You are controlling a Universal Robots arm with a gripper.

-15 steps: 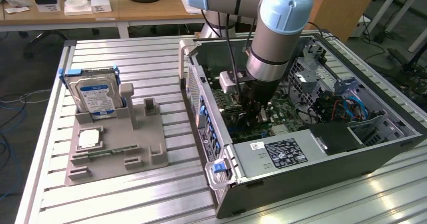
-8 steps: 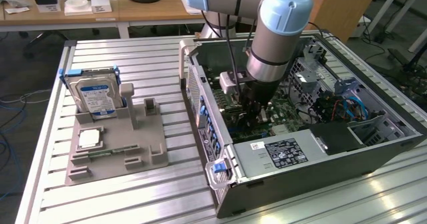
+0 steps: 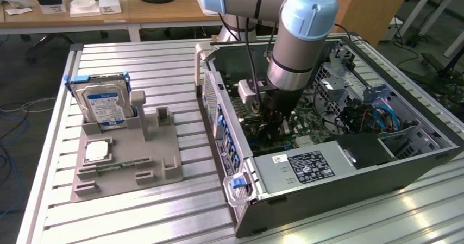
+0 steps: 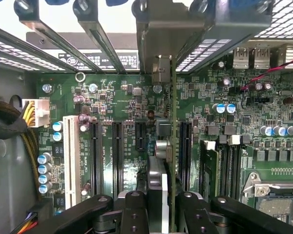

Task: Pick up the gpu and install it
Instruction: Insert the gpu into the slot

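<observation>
Fixture work first: at about nine o'clock in the exterior view, a grey holder tray (image 3: 123, 157) keeps spare parts sorted, with a hard drive (image 3: 105, 105) standing upright in its rear slot, a small square chip (image 3: 96, 151) lying flat in a pocket, and a narrow memory stick (image 3: 116, 166) resting along a groove. Each seat appears shaped so a part can be taken cleanly from above.

Toward three o'clock, the open computer case (image 3: 326, 146) lies on its side, its motherboard (image 4: 112, 97) facing up so the arm can work straight down. The power supply (image 3: 305, 168) sits at the case's seven o'clock corner.

The gripper (image 4: 158, 195) is down inside the case, clenched on the gpu (image 4: 172, 141), which the wrist view shows edge-on, held vertically between the black fingers (image 4: 134, 209). Its silver end bracket (image 4: 158, 44) reaches up at twelve o'clock among the rear slot covers (image 4: 95, 34). The card stands directly over one of the long black expansion slots (image 4: 183, 151), apparently so its lower edge meets the connector squarely. Whether it is fully seated cannot be told.
</observation>
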